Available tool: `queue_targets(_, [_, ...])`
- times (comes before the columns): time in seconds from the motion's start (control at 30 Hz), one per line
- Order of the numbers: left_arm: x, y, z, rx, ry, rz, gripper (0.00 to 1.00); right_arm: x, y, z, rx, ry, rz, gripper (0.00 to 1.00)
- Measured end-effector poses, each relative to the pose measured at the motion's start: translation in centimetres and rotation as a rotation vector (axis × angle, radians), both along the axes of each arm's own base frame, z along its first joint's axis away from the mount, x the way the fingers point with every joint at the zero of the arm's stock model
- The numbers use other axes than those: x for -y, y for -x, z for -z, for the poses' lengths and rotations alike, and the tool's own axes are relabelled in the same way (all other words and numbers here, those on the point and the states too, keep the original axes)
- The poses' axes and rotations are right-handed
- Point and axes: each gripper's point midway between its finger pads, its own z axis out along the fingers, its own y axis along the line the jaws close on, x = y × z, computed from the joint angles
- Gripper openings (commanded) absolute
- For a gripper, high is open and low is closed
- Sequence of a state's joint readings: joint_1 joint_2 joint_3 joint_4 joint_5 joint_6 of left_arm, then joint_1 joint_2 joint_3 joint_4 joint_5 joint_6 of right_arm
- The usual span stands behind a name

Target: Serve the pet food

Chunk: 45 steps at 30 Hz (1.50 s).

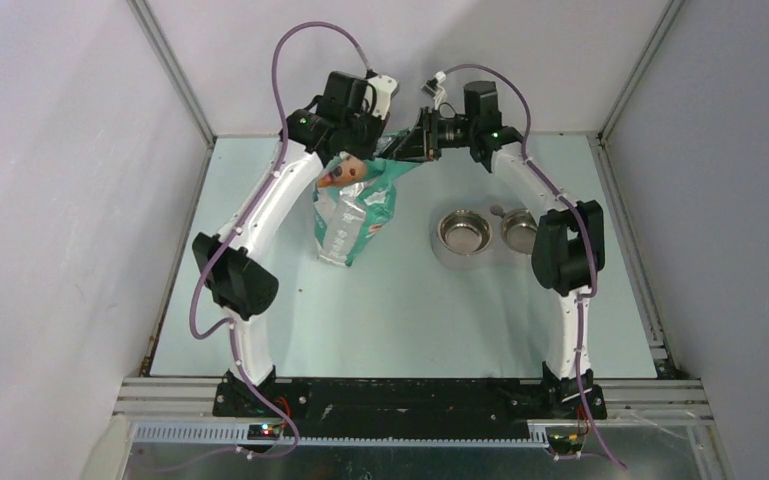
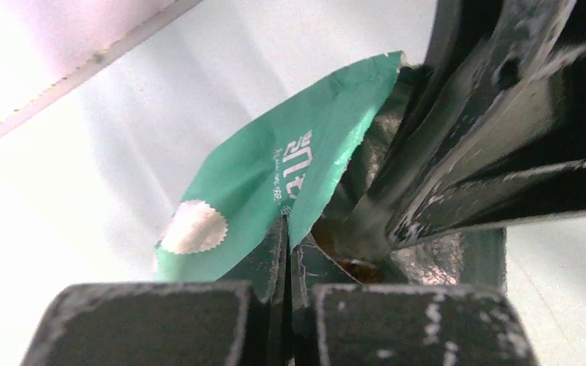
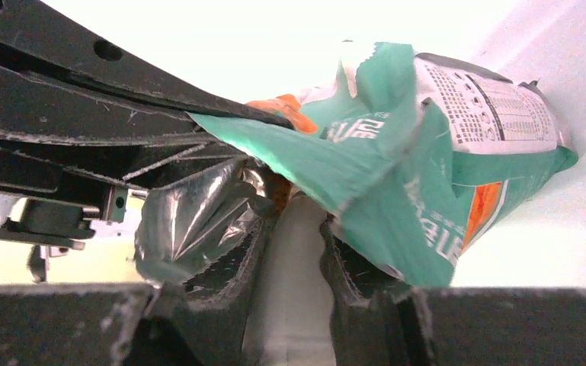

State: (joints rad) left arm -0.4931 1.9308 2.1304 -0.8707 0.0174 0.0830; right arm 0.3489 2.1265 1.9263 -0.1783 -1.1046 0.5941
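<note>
Arm bases sit at the near table edge, both arms reaching to the far side. Mid-table, right of centre: twin steel bowls (image 1: 487, 233) in one stand, both look bare inside, right arm's elbow partly covers the right one. Left of them the teal-green bag (image 1: 353, 212) hangs tilted, bottom end on the table (image 1: 410, 320), top end lifted at the far side between the two grippers. Left gripper (image 1: 352, 150) is on the bag's top left; in the left wrist view its fingers (image 2: 276, 252) are pressed together on the torn green edge of the bag (image 2: 274, 175), silver lining visible behind. Right gripper (image 1: 412, 140) comes in from the right at the bag mouth; in the right wrist view its fingers (image 3: 236, 259) are closed on a grey handle that reaches into the bag mouth, the crumpled silver lining and green flap of the bag (image 3: 396, 183) draped over and beside them. Pet food (image 3: 278, 191): only a small brown patch showing inside the open bag mouth, just beyond the right fingers; same brownish spot at the mouth in the left wrist view (image 2: 354, 267).
</note>
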Motion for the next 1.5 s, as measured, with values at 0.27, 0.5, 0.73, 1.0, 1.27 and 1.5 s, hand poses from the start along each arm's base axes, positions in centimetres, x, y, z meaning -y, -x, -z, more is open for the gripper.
queue_targets(0.27, [-1.1, -0.5, -1.3, 0.054, -0.058, -0.015, 0.00, 1.6, -0.7, -1.6, -0.030, 0.003, 0.047, 0.00])
queue_targets(0.5, [-1.5, -0.5, -2.2, 0.087, -0.073, -0.009, 0.00, 3.1, -0.8, -2.8, -0.074, 0.010, 0.093, 0.00])
queue_targets(0.73, [-2.0, -0.3, -3.6, 0.127, -0.085, 0.000, 0.00, 4.0, -0.7, -5.6, -0.022, 0.035, 0.151, 0.00])
queue_targets(1.0, [-2.7, 0.1, -5.3, 0.159, -0.072, -0.011, 0.00, 5.1, -0.7, -9.0, 0.055, 0.063, 0.206, 0.00])
queue_targets(1.27, [-3.3, 0.3, -6.1, 0.177, -0.069, -0.022, 0.00, 6.7, -1.4, -9.6, -0.013, 0.030, 0.224, 0.00])
queue_targets(1.5, [-3.4, 0.4, -6.2, 0.188, -0.097, 0.000, 0.00, 6.5, -1.9, -9.4, -0.142, -0.036, 0.217, 0.00])
